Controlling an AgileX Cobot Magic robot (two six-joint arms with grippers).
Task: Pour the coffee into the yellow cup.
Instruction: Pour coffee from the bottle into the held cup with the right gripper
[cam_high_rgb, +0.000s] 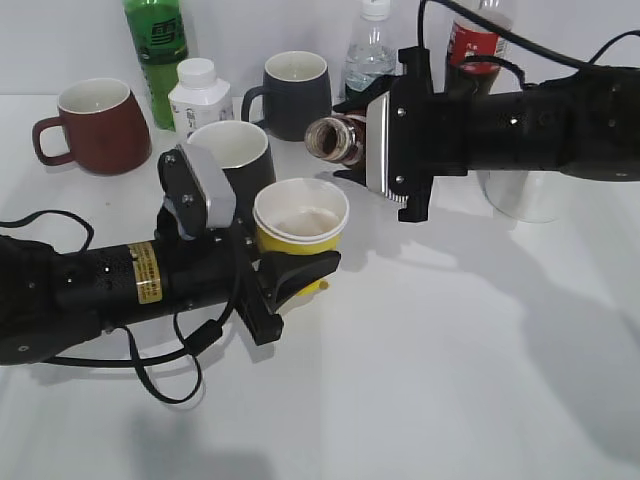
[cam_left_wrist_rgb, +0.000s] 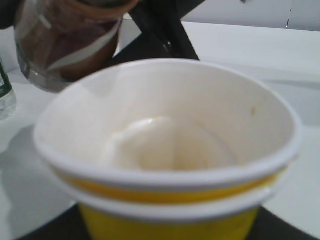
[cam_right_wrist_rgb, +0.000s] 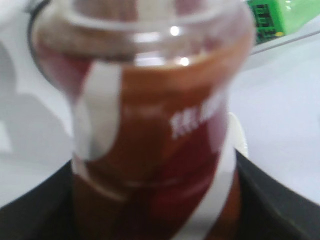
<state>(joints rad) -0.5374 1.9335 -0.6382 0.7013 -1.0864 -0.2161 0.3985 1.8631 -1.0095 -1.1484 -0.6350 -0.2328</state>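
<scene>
Two grippers clamped: left gripper (cam_high_rgb: 300, 268) on the yellow cup (cam_high_rgb: 300, 218), right gripper (cam_high_rgb: 372, 140) on the coffee (cam_high_rgb: 335, 138).
Held tipped sideways, open mouth just up and right of the cup rim, not over it. Likely to spill onto the table (cam_high_rgb: 450, 350) if tilted further before closing that gap. Cup has a little light brown liquid or residue inside; bottle contents unclear.

Surface: white table (cam_high_rgb: 450, 380)
Landmark: dark red mug (cam_high_rgb: 95, 125), back left
Right of it: green bottle (cam_high_rgb: 157, 50), white bottle (cam_high_rgb: 199, 95), two dark mugs (cam_high_rgb: 295, 92), clear bottle (cam_high_rgb: 372, 55), cola bottle (cam_high_rgb: 478, 40)
</scene>
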